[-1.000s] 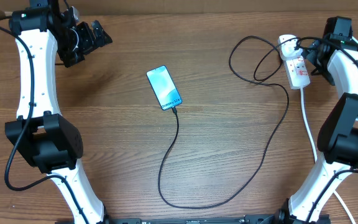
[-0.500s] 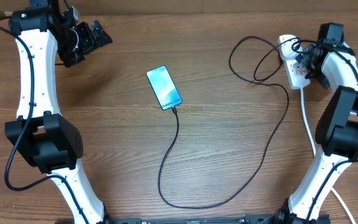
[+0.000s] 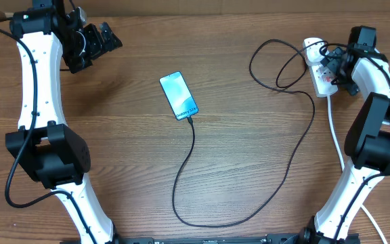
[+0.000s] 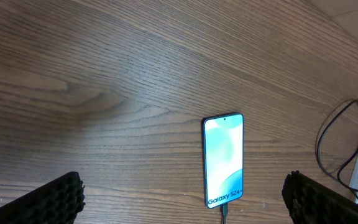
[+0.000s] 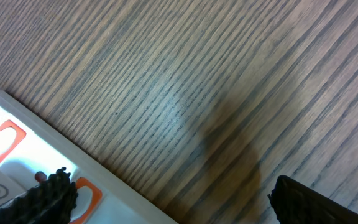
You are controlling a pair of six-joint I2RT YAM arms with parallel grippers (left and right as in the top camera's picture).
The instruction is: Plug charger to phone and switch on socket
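Observation:
The phone (image 3: 179, 95) lies mid-table with its cyan screen lit; it also shows in the left wrist view (image 4: 224, 159). The black charger cable (image 3: 263, 203) loops from the socket round the front, and its tip sits in the phone's near end (image 3: 191, 120). The white socket strip (image 3: 322, 74) lies at the far right with a white plug in it. My right gripper (image 3: 333, 71) is open, low over the strip; in the right wrist view one finger sits over an orange switch (image 5: 82, 198). My left gripper (image 3: 103, 37) is open and empty, raised at the far left.
A white power cord (image 3: 336, 135) runs from the strip toward the front right beside my right arm. A loop of black cable (image 3: 276, 64) lies just left of the strip. The table is brown wood grain.
My right gripper moved left and down onto the socket strip between one second and half a second ago, then held nearly still. The left arm, phone and cable have not moved.

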